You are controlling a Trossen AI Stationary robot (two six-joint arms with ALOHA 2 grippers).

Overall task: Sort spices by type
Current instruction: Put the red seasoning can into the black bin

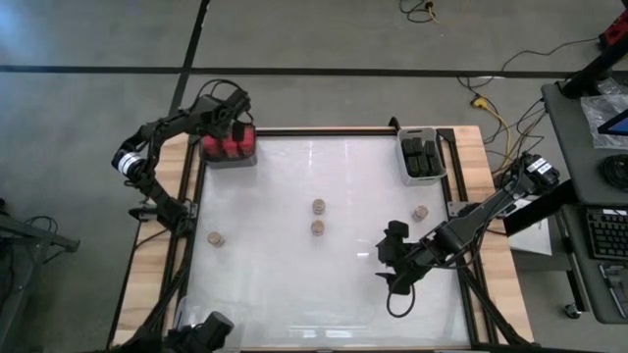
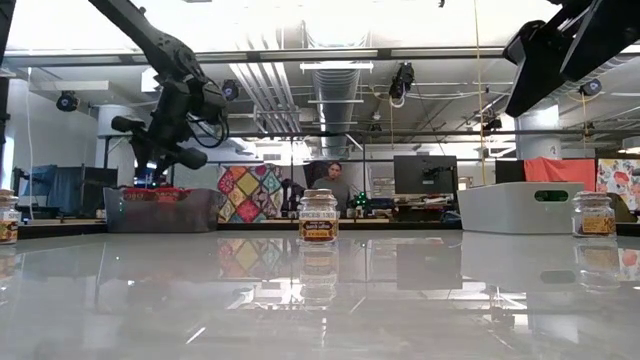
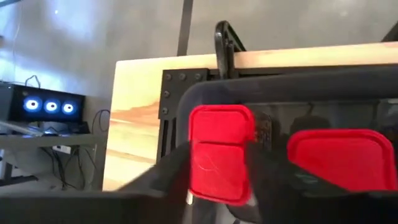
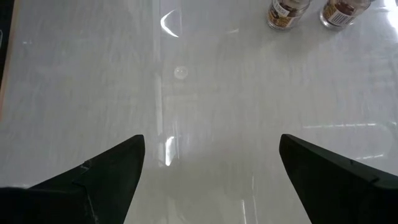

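Left end effector sits over the grey bin at the table's far-left corner, fingers closing over a red spice block, long axis running along the fingers. Right end effector hovers wide, holding nothing, near two upright jars.

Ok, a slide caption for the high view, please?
Left claw over the bin of red spices; black spices binned; four tan-topped jars remain loose; right claw open above the table.
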